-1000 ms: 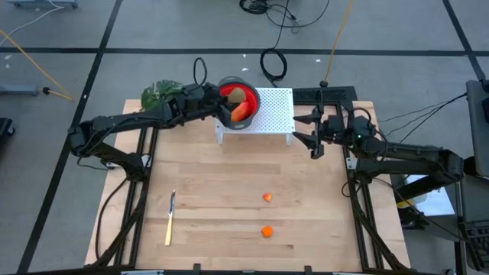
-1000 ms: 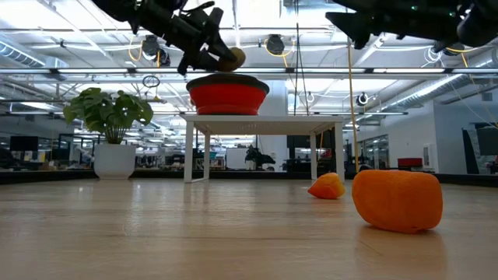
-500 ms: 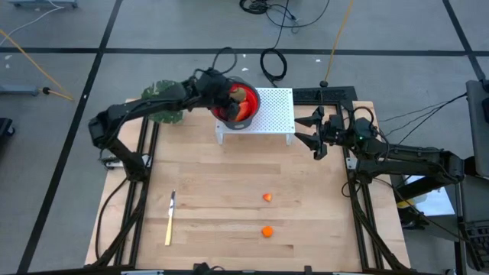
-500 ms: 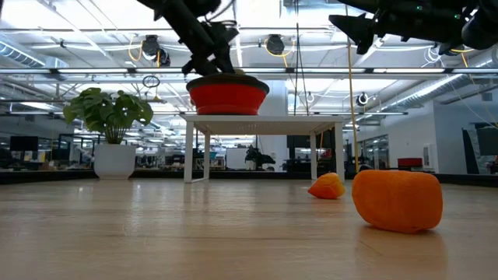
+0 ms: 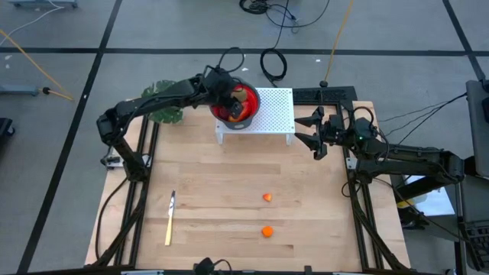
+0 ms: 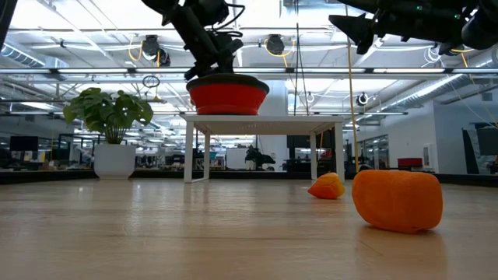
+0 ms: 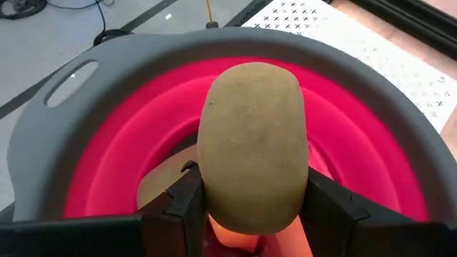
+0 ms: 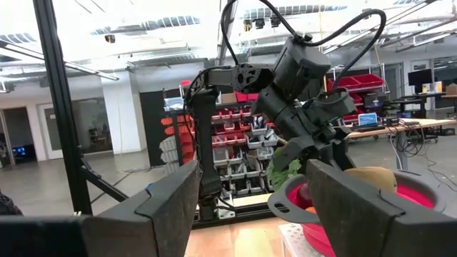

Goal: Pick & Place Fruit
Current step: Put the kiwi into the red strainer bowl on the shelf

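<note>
Left claw (image 7: 250, 207) is right over the red bowl (image 5: 233, 107) now, clenched on an olive-brown oval fruit (image 7: 251, 143); the wrist view shows that piece pinched across its width between the two dark fingers (image 7: 182, 203), hanging inside the grey rim with pink bowl wall all round it; held low and centred like that, I'd say, so it drops into the bowl and not onto the white perforated stand (image 5: 275, 111) beneath; a red-orange piece (image 5: 243, 111) already lies in the bowl just beside it; compared with a second ago the left arm has swung in from the plant (image 5: 164, 103) side, where it hovered short of the rim with the oval out in front, and it has come further over the bowl since the half-second mark; the release is not yet made; right claw (image 5: 312, 131) waits well apart, off the stand's right end, its fingers spread wide and grasping nothing, exactly where it was a second back; down on the table (image 5: 214, 191) two small orange pieces (image 5: 267, 231) sit near each other toward the front, unmoved, still to be collected by my reckoning; the pale knife (image 5: 170, 218) lies off to the left, no part of this job
</note>
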You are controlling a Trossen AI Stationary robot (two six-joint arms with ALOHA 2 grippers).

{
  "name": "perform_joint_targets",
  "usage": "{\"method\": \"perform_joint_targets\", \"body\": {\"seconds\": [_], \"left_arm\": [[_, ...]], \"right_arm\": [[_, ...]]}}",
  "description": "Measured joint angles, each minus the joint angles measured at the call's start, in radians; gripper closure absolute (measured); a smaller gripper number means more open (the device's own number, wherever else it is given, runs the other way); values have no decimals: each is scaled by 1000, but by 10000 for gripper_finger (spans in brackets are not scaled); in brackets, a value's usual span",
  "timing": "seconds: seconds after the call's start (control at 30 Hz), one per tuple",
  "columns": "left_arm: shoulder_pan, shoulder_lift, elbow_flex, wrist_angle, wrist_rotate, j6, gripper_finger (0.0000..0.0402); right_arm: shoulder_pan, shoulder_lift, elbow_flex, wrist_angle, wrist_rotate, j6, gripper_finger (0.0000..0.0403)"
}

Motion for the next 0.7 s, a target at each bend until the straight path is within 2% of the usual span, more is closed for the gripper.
{"method": "perform_joint_targets", "body": {"seconds": [0.2, 0.47, 0.7], "left_arm": [[18, 0, 0, 2, 11, -1, 229], [37, 10, 2, 22, 71, -4, 196], [34, 25, 2, 22, 91, -8, 193]], "right_arm": [[0, 0, 0, 0, 1, 0, 151], [0, 0, 0, 0, 2, 0, 151], [0, 0, 0, 0, 3, 0, 151]]}}
